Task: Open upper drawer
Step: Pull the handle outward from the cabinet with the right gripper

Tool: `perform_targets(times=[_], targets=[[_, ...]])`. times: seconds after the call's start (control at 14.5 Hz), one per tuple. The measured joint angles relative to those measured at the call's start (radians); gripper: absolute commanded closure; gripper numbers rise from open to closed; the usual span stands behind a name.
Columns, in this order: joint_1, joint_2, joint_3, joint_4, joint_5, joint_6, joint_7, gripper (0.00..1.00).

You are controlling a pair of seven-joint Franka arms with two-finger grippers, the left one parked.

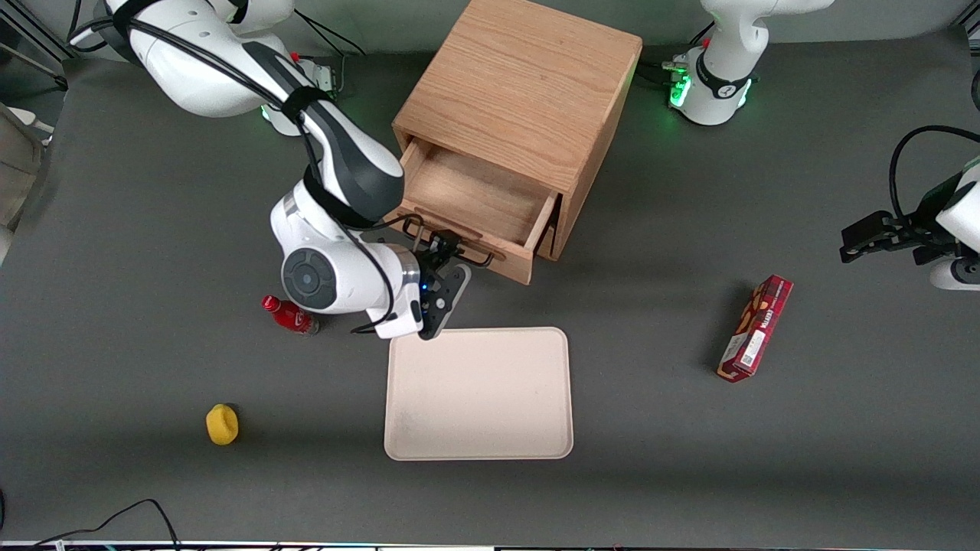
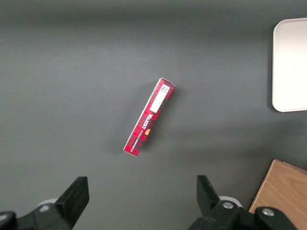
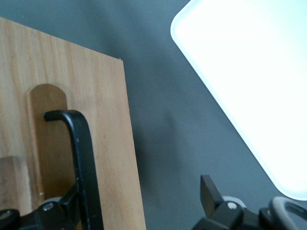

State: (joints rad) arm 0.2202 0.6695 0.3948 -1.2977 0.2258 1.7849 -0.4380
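Hooked on black handle (image 3: pixel 81 158) of pulled-out upper drawer (image 1: pixel 478 200): pincer (image 1: pixel 444 249)

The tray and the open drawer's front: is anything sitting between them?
Only the gripper, at the upper drawer's black handle. The front view shows otherwise bare grey table between the drawer front and the tray.

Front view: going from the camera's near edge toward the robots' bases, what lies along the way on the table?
Yellow object → beige tray → red bottle → gripper at the black handle → upper drawer, pulled open → cabinet top.
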Motion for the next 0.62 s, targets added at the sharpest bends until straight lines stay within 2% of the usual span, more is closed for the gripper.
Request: perform_targets(times=[0.62], targets=[[-0.010,0.046,-0.106,0.122,0.000,-0.016,-0.217,0.00]])
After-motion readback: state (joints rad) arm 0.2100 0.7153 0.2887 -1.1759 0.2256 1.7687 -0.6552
